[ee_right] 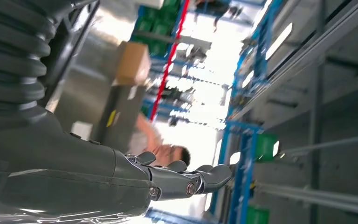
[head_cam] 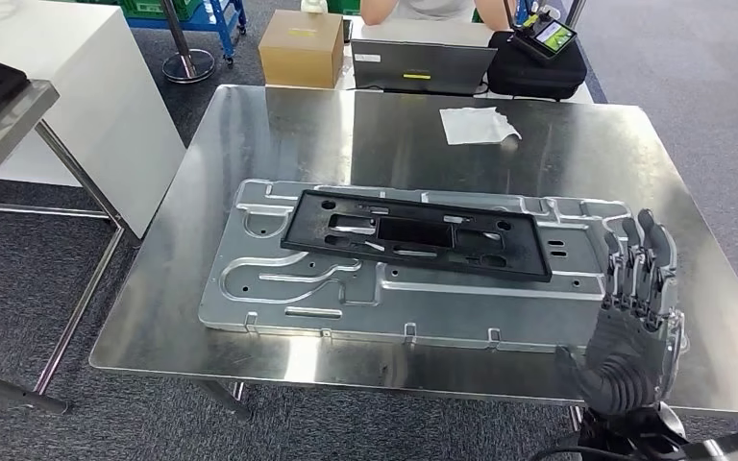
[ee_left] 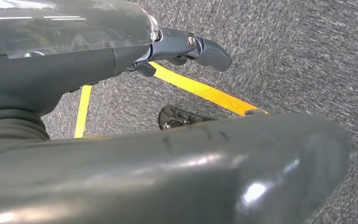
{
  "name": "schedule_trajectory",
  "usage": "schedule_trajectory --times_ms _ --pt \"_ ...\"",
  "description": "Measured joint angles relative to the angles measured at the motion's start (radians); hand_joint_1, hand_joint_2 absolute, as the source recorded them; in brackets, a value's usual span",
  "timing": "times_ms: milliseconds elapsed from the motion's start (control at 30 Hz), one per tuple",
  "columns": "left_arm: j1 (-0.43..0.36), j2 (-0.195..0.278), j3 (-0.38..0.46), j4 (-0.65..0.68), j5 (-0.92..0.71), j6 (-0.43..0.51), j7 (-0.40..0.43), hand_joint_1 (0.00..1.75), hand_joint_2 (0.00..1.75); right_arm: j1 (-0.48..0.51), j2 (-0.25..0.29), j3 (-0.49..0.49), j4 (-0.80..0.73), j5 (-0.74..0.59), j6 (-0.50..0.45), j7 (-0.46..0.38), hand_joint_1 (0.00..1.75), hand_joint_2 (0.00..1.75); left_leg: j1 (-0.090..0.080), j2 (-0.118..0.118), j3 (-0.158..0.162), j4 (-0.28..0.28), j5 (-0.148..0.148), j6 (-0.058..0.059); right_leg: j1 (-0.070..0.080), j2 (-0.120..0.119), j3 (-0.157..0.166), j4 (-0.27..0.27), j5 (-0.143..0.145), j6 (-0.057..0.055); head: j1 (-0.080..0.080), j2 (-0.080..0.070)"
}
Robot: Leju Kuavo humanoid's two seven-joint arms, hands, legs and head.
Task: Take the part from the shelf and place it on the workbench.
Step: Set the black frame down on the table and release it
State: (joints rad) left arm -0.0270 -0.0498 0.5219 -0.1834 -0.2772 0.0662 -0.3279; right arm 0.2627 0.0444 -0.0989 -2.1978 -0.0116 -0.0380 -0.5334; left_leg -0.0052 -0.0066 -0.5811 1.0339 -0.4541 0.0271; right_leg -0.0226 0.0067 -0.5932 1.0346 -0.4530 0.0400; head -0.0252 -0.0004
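The part, a long black plastic frame (head_cam: 417, 233) with cut-outs, lies flat on the grey metal fixture plate (head_cam: 269, 288) on the steel workbench (head_cam: 577, 154). My right hand (head_cam: 634, 312) is raised over the bench's near right corner, to the right of the part and apart from it, fingers spread and holding nothing. The same right hand (ee_right: 135, 179) appears in the right wrist view with fingers extended and nothing in it. My left hand (ee_left: 177, 46) hangs over the grey carpet, fingers extended and holding nothing.
A white sheet of paper (head_cam: 479, 125) lies at the bench's far side. Beyond it stand a cardboard box (head_cam: 302, 48), a laptop (head_cam: 423, 65), a black bag (head_cam: 536, 69) and a seated person (head_cam: 413, 10). A shelf frame (head_cam: 0, 106) stands at left. Yellow floor tape (ee_left: 200, 88) crosses the carpet.
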Motion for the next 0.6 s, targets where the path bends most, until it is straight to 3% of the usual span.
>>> schedule_trajectory --times_ms 67,167,200,233,267,333,400,467,533,567,600 --pt "-0.001 -0.002 0.008 0.0 0.003 0.0 0.002 0.0 0.0 0.042 0.026 -0.022 -0.016 -0.001 -0.005 -0.002 0.0 0.0 0.006 0.005 -0.001 -0.015 0.015 0.011 0.001 0.0 -0.01 0.031 -0.036 0.004 0.0 0.0" --pt "-0.002 -0.003 0.019 -0.002 0.007 0.0 0.006 0.0 0.0 0.076 0.059 -0.061 -0.023 -0.003 0.0 0.0 0.0 0.0 0.009 0.013 -0.02 -0.022 0.034 0.017 0.0 -0.001 -0.063 0.192 -0.159 0.007 0.0 0.0" --pt "-0.002 -0.003 0.022 -0.002 0.009 0.0 0.007 0.0 0.0 0.084 0.068 -0.075 -0.024 -0.003 0.002 0.001 0.0 0.0 0.008 0.015 -0.029 -0.022 0.041 0.016 -0.001 -0.001 -0.072 0.236 -0.182 0.009 0.0 0.0" --pt "-0.002 -0.003 0.025 -0.002 0.01 0.0 0.007 0.0 0.0 0.091 0.077 -0.088 -0.024 -0.003 0.005 0.002 0.0 0.0 0.009 0.015 -0.039 -0.02 0.047 0.013 -0.002 -0.002 -0.064 0.248 -0.184 0.011 0.0 0.0" --pt "-0.002 -0.004 0.029 -0.002 0.012 0.0 0.008 0.0 0.0 0.095 0.084 -0.099 -0.024 -0.002 0.006 0.002 0.0 0.0 0.01 0.016 -0.049 -0.019 0.054 0.009 -0.003 -0.002 -0.038 0.224 -0.169 0.012 0.0 0.0" --pt "-0.003 -0.005 0.034 -0.002 0.014 -0.001 0.008 0.0 0.0 0.1 0.094 -0.115 -0.025 -0.002 0.009 0.002 0.0 0.0 0.011 0.016 -0.067 -0.013 0.067 -0.001 -0.004 -0.003 0.058 0.089 -0.124 0.01 0.0 0.0" --pt "-0.003 -0.007 0.038 -0.004 0.014 -0.001 0.009 0.0 0.0 0.104 0.102 -0.126 -0.028 -0.002 0.011 0.002 0.0 0.0 0.012 0.015 -0.074 -0.011 0.08 -0.013 0.001 -0.002 0.123 -0.012 -0.1 -0.001 0.0 0.0" --pt "-0.003 -0.008 0.04 -0.005 0.014 -0.001 0.01 0.0 0.0 0.109 0.109 -0.134 -0.031 -0.002 0.014 0.003 0.0 0.0 0.012 0.014 -0.074 -0.014 0.095 -0.027 0.009 0.001 0.126 -0.025 -0.091 -0.018 0.0 0.0" --pt "-0.002 -0.008 0.042 -0.005 0.015 -0.002 0.01 0.0 0.0 0.109 0.117 -0.139 -0.033 0.003 0.018 0.003 0.0 0.0 0.015 0.012 -0.079 -0.012 0.095 -0.04 0.007 -0.001 0.112 -0.029 -0.075 -0.036 0.0 0.0" --pt "-0.001 -0.008 0.043 -0.006 0.015 -0.003 0.01 0.0 0.0 0.11 0.121 -0.142 -0.033 0.006 0.021 0.003 0.0 0.0 0.016 0.011 -0.087 0.005 0.07 -0.046 0.005 -0.003 0.102 -0.031 -0.063 -0.045 0.0 0.0" --pt "0.0 -0.008 0.045 -0.006 0.016 -0.005 0.009 0.0 0.0 0.11 0.125 -0.145 -0.033 0.009 0.024 0.003 0.0 0.0 0.018 0.011 -0.1 0.044 0.025 -0.05 0.003 -0.004 0.09 -0.033 -0.05 -0.052 -0.001 0.0"
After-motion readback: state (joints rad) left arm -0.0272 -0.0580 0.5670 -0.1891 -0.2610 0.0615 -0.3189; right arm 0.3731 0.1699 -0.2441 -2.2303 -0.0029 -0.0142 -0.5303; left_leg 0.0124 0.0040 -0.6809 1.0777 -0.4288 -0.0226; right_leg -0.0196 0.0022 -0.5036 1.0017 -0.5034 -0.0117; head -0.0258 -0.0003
